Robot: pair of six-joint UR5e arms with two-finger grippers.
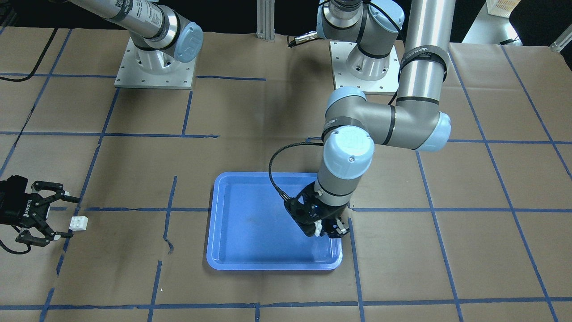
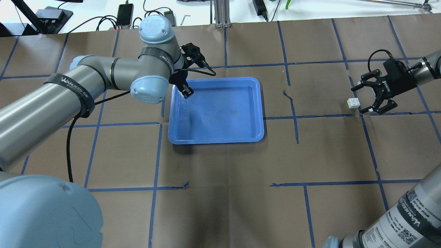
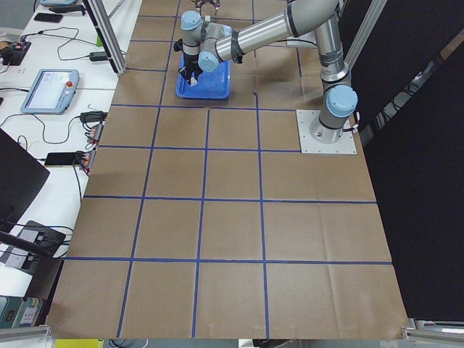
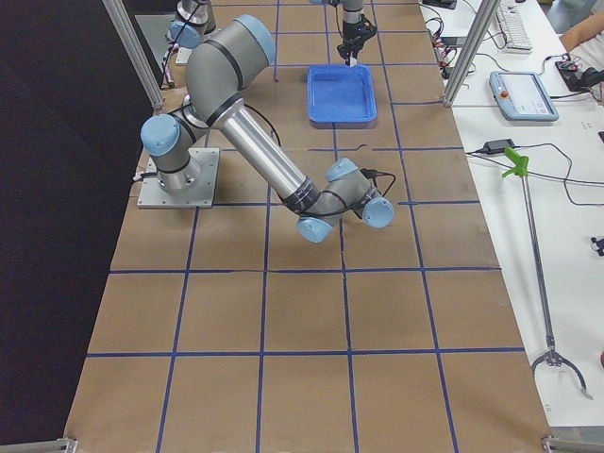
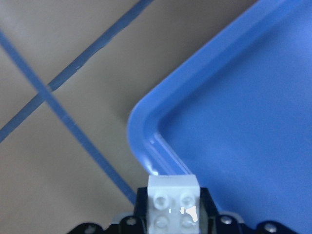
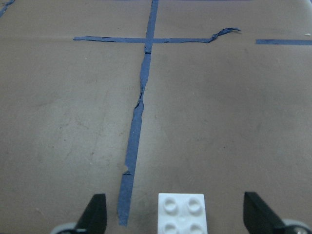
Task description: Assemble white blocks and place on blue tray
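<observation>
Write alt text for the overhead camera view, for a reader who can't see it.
The left gripper hangs over the blue tray's far left corner, gripping one white block. Far to the right, the open right gripper is aimed at a second white block lying by its fingertips on the brown paper table.

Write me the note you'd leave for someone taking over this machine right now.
Left gripper: shut on one small white square studded plastic brick, above a corner of the large shallow blue plastic tray.
Right gripper: open, fingers either side of the second white brick, which lies on the brown paper table, well away from the tray.
Done: one brick is in hand.
Left: grip the second brick, set both on the tray.
</observation>
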